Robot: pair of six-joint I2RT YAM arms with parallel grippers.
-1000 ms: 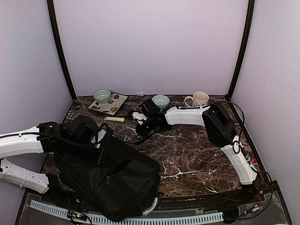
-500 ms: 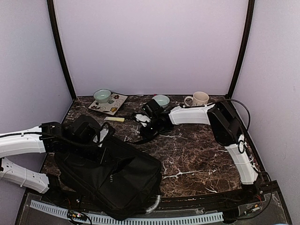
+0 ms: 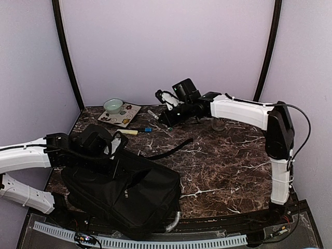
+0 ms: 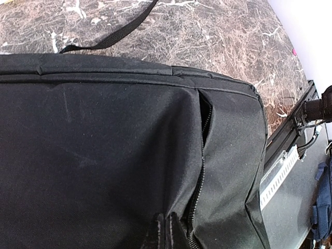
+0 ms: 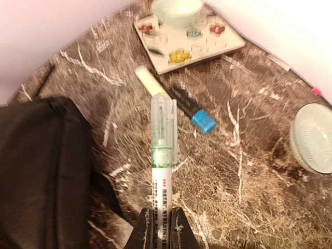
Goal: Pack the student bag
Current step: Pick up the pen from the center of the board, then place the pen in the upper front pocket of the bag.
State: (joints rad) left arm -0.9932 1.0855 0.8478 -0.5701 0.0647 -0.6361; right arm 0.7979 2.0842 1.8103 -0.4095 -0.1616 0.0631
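The student bag is a big black backpack lying at the near left of the table. Its dark fabric and a partly open zipper fill the left wrist view. My left gripper is shut, pinching a fold of the bag's fabric beside that zipper; in the top view it sits at the bag's upper left. My right gripper is shut on a white pen with a green band and clear cap, held in the air over the back of the table.
On the marble lie a black marker with a blue cap and a cream stick. Behind them is a patterned tray bearing a pale bowl. A glass bowl sits to the right. A bag strap trails across the table.
My right arm has risen from the table, carrying the pen up with it. The left arm and bag have barely moved.
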